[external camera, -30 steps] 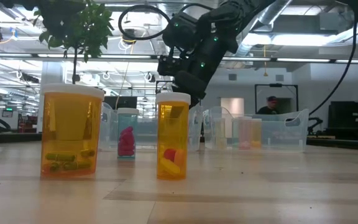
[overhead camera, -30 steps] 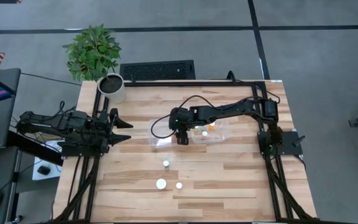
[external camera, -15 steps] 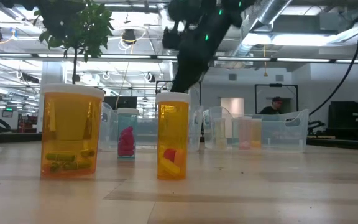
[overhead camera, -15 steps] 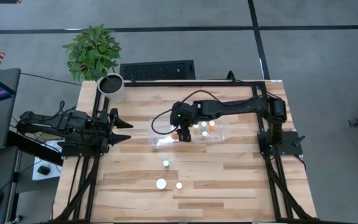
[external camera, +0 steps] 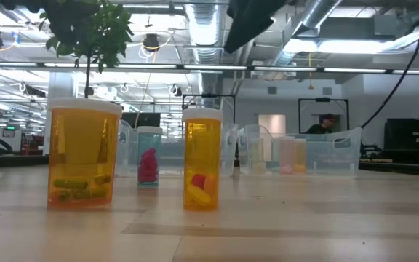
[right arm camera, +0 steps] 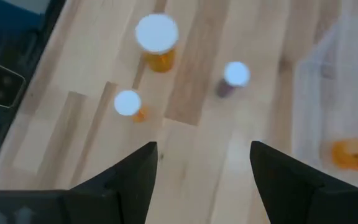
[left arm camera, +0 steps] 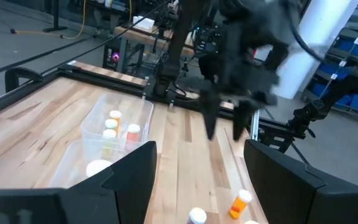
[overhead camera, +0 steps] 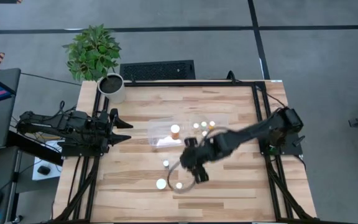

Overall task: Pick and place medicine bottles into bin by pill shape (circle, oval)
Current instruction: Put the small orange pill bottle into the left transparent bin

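The right claw point(overhead camera: 199, 172) hangs over the middle of the table point(overhead camera: 241, 186), and its two fingers stand apart with nothing between them. Just beside it, toward the left arm, stand three medicine bottles with white caps. The wide bottle point(overhead camera: 161, 183) is orange and has small green pills inside. The small orange bottle point(overhead camera: 179, 185) is nearest the claw and holds red and yellow pills. The third bottle point(overhead camera: 166, 163) is clear with pink pills.

Behind the claw, farther back on the table, sit two clear bins point(overhead camera: 219, 118). One orange bottle point(overhead camera: 175, 130) stands in the left bin, and more bottles stand in the right one.

The left claw point(overhead camera: 122, 130) waits open at the table's left edge, well apart from the bottles. Bare wood lies all around the three bottles.
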Robot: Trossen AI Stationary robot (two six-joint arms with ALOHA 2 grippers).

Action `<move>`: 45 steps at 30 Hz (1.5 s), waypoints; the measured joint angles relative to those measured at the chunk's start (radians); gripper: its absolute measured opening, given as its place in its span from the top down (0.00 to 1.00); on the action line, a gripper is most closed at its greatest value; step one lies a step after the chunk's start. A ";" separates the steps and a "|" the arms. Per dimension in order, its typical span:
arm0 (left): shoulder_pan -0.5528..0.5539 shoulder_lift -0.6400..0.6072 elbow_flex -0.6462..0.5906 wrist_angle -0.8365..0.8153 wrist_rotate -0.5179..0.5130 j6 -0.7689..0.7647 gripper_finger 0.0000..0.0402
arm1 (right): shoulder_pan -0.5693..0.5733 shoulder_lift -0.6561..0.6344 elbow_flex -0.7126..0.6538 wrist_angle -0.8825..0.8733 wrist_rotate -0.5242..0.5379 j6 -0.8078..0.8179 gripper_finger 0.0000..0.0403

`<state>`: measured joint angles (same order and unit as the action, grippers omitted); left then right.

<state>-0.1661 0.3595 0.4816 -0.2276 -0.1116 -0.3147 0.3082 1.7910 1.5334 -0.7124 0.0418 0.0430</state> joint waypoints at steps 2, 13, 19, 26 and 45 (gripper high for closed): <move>0.000 0.000 0.000 0.000 0.000 -0.001 0.41 | 0.050 0.032 -0.002 0.053 0.046 0.009 0.34; 0.000 0.000 0.000 0.006 -0.001 -0.032 0.41 | 0.127 0.217 0.000 0.282 0.106 0.038 0.34; 0.000 0.000 0.000 0.009 -0.001 -0.038 0.41 | 0.121 0.246 -0.002 0.290 0.093 0.065 0.34; 0.000 0.000 0.000 0.009 -0.001 -0.039 0.41 | 0.143 0.245 -0.001 0.317 0.089 0.066 0.34; 0.000 0.000 0.000 0.008 -0.008 -0.039 0.41 | 0.141 0.244 -0.143 0.486 0.087 0.126 0.34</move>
<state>-0.1665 0.3599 0.4816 -0.2192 -0.1196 -0.3542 0.4492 2.0354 1.3900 -0.2267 0.1284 0.1686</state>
